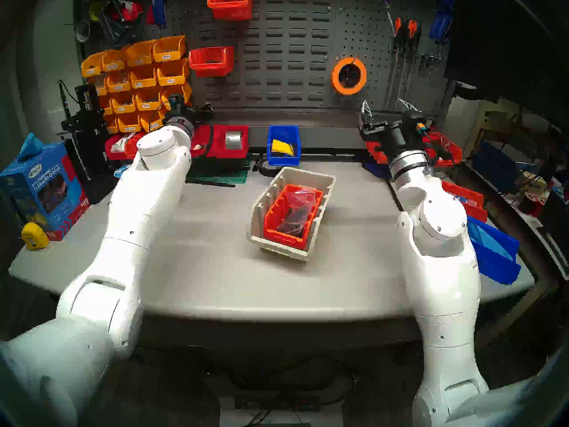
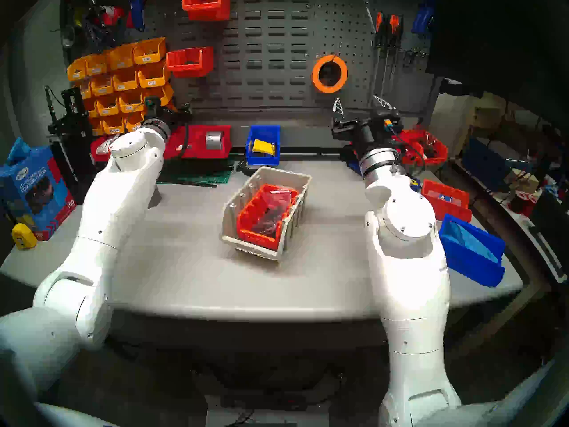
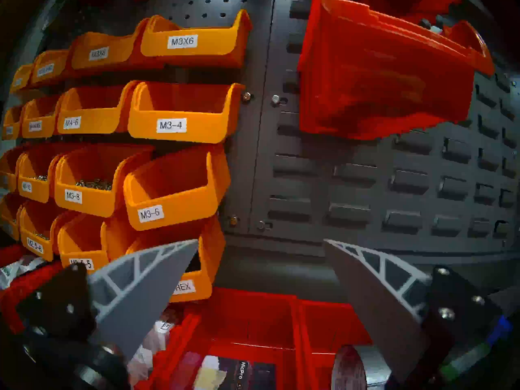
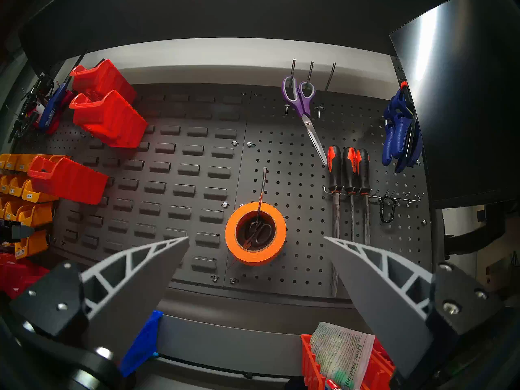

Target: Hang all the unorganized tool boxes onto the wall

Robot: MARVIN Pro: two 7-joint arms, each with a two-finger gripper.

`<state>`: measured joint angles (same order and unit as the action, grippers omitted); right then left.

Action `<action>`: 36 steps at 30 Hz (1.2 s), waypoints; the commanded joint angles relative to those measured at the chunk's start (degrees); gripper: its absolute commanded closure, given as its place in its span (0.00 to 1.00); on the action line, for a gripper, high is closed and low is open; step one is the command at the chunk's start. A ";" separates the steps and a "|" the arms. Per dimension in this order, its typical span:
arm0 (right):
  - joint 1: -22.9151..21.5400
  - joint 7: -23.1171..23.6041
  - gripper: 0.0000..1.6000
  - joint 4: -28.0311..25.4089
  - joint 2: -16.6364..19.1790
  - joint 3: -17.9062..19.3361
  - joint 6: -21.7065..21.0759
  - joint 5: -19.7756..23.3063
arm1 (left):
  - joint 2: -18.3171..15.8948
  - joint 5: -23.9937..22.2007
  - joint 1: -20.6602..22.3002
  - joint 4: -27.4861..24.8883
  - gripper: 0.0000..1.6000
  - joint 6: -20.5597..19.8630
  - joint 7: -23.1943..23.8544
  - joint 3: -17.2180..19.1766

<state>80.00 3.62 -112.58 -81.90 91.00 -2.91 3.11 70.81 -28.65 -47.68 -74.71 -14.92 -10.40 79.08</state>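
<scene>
Mid-worktop, we see a red-orange bin (image 1: pixel 291 215) nested inside the beige bin (image 1: pixel 326 183), both pincers spread empty; lifting either risks dragging both.

Matt dark grey metal is seen on the wall (image 1: pixel 277 62). Smooth plastic is noted for the beige bin (image 1: pixel 326 183), with the red-orange bin (image 1: pixel 278 229) inside. A matt grey tabletop (image 1: pixel 200 247) is recorded.

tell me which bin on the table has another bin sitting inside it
The beige bin at the table's centre: a red-orange bin is nested inside it. The blue bin at the back holds only a yellow card.
</scene>
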 commanded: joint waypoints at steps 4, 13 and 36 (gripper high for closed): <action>-0.18 -0.02 0.00 -0.80 0.00 0.00 0.04 -0.02 | -0.57 0.00 0.88 -0.81 0.00 0.92 0.80 0.25; -0.18 -0.02 0.00 -0.80 0.00 0.00 0.04 -0.02 | -0.65 -0.11 0.89 -0.80 0.00 0.98 0.82 0.17; -0.18 -0.02 0.00 -0.80 0.00 0.00 0.04 -0.02 | -0.69 -0.16 0.89 -0.80 0.00 1.02 0.81 0.13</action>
<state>80.00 3.62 -112.59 -81.90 91.00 -2.91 3.11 70.00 -28.98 -47.77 -74.71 -14.38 -9.44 79.07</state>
